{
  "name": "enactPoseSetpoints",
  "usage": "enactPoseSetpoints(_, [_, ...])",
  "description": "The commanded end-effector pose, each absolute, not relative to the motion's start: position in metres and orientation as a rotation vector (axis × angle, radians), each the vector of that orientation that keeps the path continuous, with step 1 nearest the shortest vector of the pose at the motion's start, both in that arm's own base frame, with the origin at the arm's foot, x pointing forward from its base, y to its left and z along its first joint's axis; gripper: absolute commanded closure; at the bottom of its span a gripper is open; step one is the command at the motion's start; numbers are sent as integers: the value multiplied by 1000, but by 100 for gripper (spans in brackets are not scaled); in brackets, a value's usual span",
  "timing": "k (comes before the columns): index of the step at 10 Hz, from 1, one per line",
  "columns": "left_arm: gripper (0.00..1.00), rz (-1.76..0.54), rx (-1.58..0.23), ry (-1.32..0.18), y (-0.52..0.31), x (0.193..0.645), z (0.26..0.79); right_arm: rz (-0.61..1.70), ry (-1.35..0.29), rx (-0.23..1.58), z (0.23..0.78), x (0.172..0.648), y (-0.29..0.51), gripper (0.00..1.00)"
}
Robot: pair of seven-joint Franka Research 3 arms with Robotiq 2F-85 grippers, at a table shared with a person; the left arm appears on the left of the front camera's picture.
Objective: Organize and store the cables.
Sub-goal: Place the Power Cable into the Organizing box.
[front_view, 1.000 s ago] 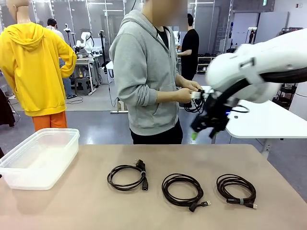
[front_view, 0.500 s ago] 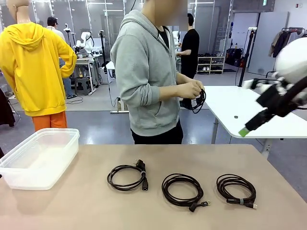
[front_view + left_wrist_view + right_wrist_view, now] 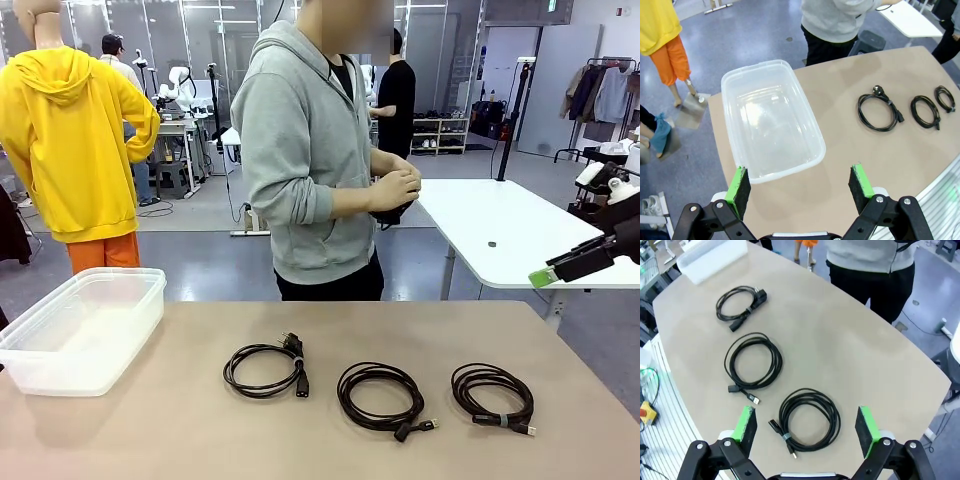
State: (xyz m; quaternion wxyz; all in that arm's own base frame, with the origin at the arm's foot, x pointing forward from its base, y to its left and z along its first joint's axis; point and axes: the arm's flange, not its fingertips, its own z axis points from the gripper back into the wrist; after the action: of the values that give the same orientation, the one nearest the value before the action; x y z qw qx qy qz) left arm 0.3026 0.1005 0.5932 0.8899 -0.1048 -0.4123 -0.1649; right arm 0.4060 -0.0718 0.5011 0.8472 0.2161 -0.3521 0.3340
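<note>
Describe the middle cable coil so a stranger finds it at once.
On the tan table, right of the clear plastic bin, three black cable coils lie in a row. Take the middle coil: the left coil carries a chunky power plug, while this one's small silver-tipped plug pokes out toward the right coil.

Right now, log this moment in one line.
cables: three coils on table | left gripper: open, facing tub | right gripper: open, facing cables
</note>
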Motion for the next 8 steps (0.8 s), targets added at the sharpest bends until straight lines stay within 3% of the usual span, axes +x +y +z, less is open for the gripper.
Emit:
enactPoseSetpoints(1, [0, -347, -222, -859, 100, 302, 594, 725, -713, 435, 504, 407, -72, 0])
enactPoseSetpoints(4, [0, -342, -218, -856, 101, 303, 593, 725, -713, 435, 504, 407, -72, 0])
enactPoseSetpoints(5, [0, -415, -200, -913, 80, 300, 623, 725, -713, 435, 504, 407, -72, 0])
enactPoseSetpoints(8, [0, -646, -182, -842, -41, 320, 639, 725, -713, 435, 504, 407, -72, 0])
